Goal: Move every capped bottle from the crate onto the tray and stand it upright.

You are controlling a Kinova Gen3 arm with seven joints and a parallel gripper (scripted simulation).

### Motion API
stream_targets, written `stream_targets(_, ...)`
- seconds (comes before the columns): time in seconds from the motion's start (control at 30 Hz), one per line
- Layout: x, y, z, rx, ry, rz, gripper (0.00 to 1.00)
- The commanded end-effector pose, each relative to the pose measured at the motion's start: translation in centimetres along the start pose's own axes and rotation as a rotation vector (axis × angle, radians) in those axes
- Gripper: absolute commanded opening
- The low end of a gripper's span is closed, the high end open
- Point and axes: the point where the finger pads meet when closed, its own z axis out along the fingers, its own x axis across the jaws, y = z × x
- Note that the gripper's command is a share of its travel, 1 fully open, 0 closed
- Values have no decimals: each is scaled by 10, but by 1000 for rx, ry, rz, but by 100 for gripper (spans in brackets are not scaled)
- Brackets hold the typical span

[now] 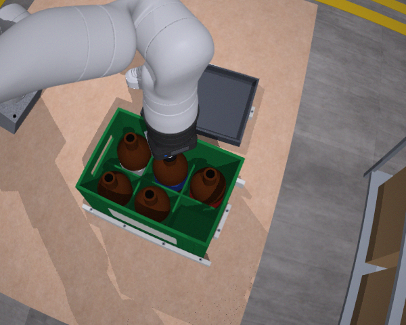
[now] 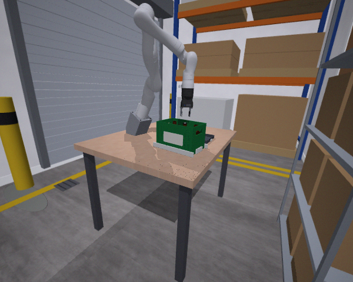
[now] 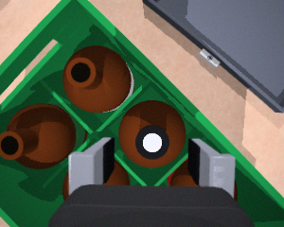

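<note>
A green crate (image 1: 157, 184) holds several brown bottles. The middle back bottle (image 3: 151, 134) has a white cap (image 3: 151, 142) in a black ring; in the top view the wrist hides its top (image 1: 170, 169). The other bottles I see are open-necked: back left (image 1: 133, 150), front left (image 1: 114, 187), front middle (image 1: 151, 202), right (image 1: 208, 184). My gripper (image 3: 150, 153) is open and empty, straight above the capped bottle, one finger on each side of it; it hangs just above the crate in the exterior view (image 2: 185, 113). The dark grey tray (image 1: 224, 103) lies empty behind the crate.
The crate's front right compartment (image 1: 191, 223) is empty. White brackets (image 1: 143, 234) lie along the crate's front and right sides and at the tray's edge (image 3: 209, 58). The arm's grey base (image 1: 11, 112) stands at the left. The table edge runs at the right.
</note>
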Motion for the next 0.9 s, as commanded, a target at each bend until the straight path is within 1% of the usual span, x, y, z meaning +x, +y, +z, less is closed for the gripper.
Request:
stream_targets(0.0, 1, 0, 0, 1, 2, -10, 100)
stream_targets(0.07, 1, 0, 0, 1, 2, -10, 100)
stream_targets(0.57, -1, 1, 28, 1, 2, -10, 100)
stream_targets(0.87, 0, 0, 28, 1, 2, -10, 100)
